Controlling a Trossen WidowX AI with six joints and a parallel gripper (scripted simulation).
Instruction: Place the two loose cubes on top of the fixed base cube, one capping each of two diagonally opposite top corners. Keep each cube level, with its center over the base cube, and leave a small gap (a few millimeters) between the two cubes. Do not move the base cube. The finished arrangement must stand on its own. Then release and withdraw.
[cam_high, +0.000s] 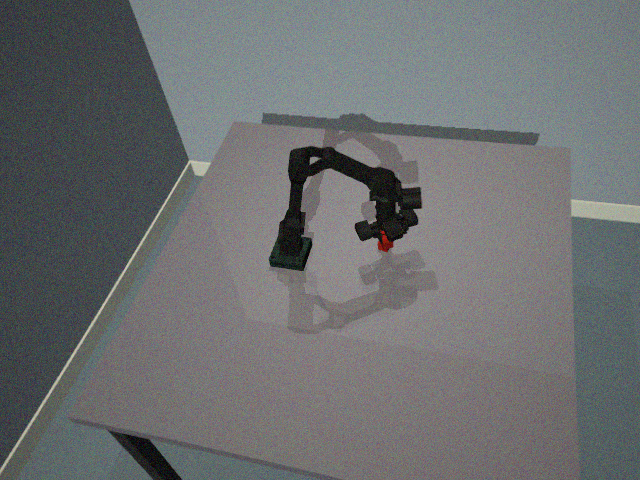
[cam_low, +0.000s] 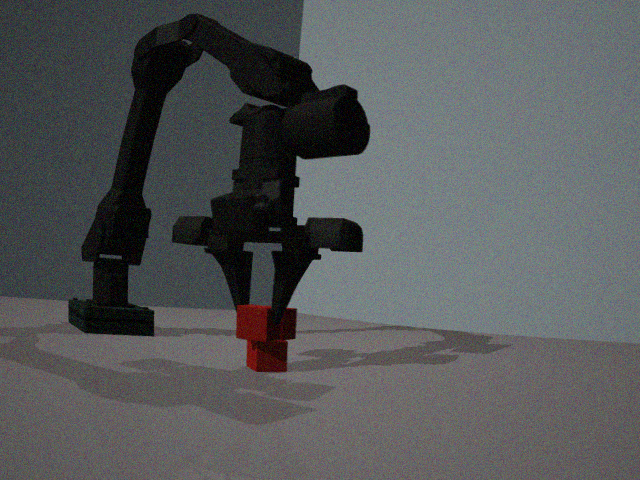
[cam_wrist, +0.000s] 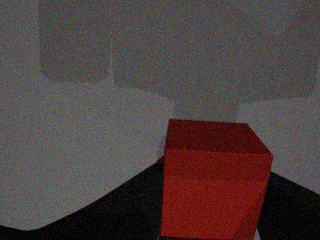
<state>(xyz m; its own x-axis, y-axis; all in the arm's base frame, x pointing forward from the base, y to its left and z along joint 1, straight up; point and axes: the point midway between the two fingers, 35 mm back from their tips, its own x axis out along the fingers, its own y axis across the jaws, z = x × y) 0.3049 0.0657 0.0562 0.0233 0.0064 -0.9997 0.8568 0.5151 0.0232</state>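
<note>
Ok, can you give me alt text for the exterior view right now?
The black arm's hand grips a red cube beside a second red cube, both atop the red base cube. The arm rises from a dark green base plate on a grey table, casting broad shadows.

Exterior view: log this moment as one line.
phase: placing second cube | gripper: shut on held red cube | other loose cube: on base cube | held cube level with it | release: not yet
</note>
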